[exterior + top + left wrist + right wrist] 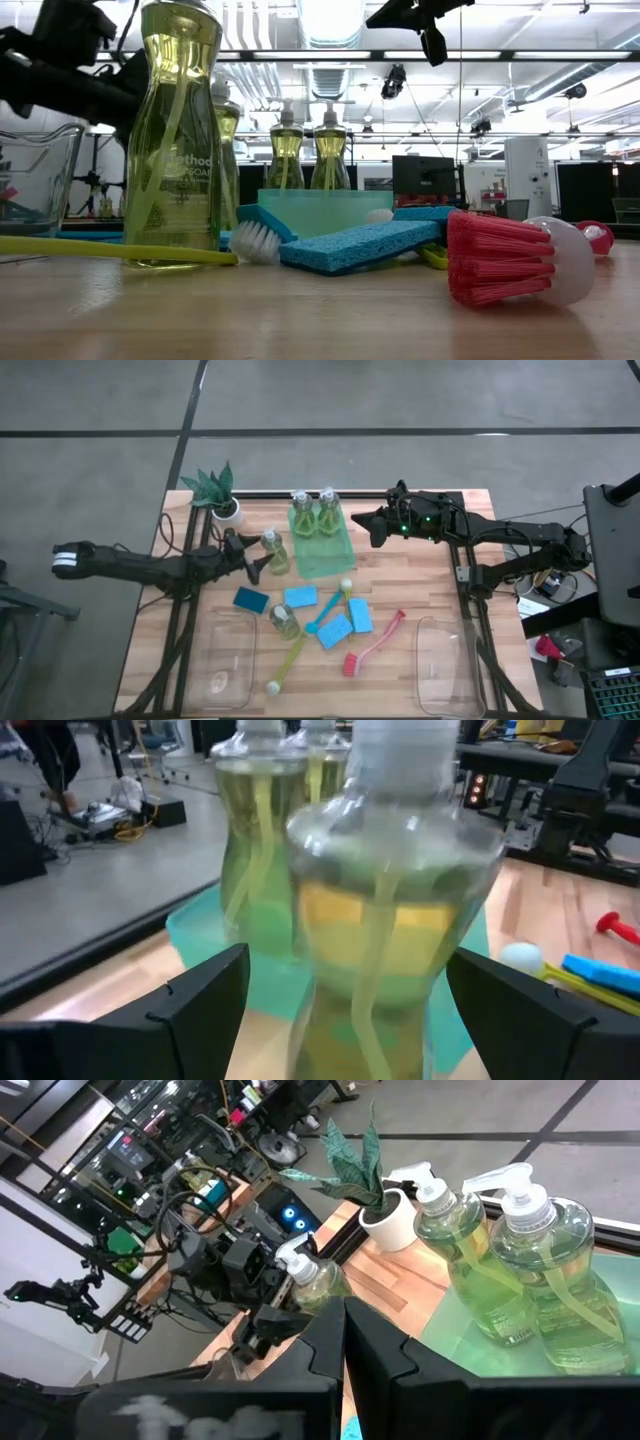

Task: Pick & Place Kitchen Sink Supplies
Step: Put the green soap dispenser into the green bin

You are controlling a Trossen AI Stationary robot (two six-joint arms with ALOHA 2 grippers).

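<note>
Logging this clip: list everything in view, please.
Bottles: 4, yellow-green; two in the tray, one between the left gripper's fingers, one by the left bin.
Sponges: 4, blue; table middle.
Brushes: 4; two yellow, one blue, one red; table middle and front.
Tray: 1, green; back middle.
Bins: 2, clear; front left, front right.
Plant: 1, teal, white pot; back left.
Left gripper: open around a bottle.
Right gripper: shut, by the tray.

A wooden worktop (400, 680) stands on a grey floor (90, 420) crossed by dark lines; beyond it, ceiling lights (325, 15) and ducts.
</note>
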